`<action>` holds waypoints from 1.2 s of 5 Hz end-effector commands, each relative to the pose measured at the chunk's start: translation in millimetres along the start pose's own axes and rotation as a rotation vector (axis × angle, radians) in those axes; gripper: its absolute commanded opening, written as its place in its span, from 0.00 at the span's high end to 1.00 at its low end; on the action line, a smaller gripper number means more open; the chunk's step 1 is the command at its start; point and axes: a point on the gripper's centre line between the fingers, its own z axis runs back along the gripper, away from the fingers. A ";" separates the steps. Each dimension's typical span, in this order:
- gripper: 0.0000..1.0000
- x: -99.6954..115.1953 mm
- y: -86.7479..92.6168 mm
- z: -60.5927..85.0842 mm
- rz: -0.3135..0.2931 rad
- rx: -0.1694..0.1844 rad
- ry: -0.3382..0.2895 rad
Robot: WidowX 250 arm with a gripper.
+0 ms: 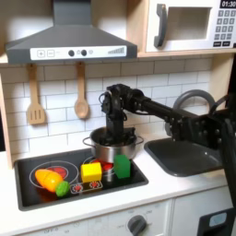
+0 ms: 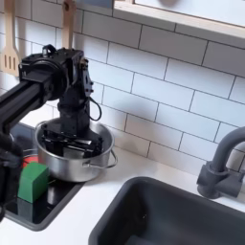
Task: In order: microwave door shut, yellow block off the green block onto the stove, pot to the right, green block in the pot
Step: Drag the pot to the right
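Sink basin (image 2: 163,211) fills the near corner in the second exterior view, dark and empty, well off to the side of the jaws (image 2: 73,142). Above, the microwave door (image 1: 184,26) sits flush with its cabinet, so that step looks done. Below the jaws lies the stove (image 1: 32,189), black with red rings, set into the white table (image 2: 96,206). The pot (image 1: 115,147) stands at the stove's back edge, directly under the jaws, which reach down inside its rim; they are apart, not clamped on the wall.

Steel like this is stiff and slick, probably light as a toy, so hooking the inner wall or rim should drag it better than pinching the smooth outside.

In front of the jaws, in the first exterior view, the yellow block (image 1: 90,171) rests on the stove just beside the green block (image 1: 122,166), apparently knocked off. Both look rigid, light, easy to pinch across flat faces. Toy food (image 1: 51,180) lies further out.
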 end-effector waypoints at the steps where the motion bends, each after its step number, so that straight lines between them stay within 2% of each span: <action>1: 0.00 2.1 -1.1 18.6 -0.012 0.014 -0.044; 2: 0.00 2.8 -2.4 29.3 -0.012 0.013 -0.069; 3: 0.00 2.4 -3.8 30.1 -0.020 0.011 -0.069; 6: 0.00 -0.6 -10.8 61.7 -0.016 -0.028 -0.112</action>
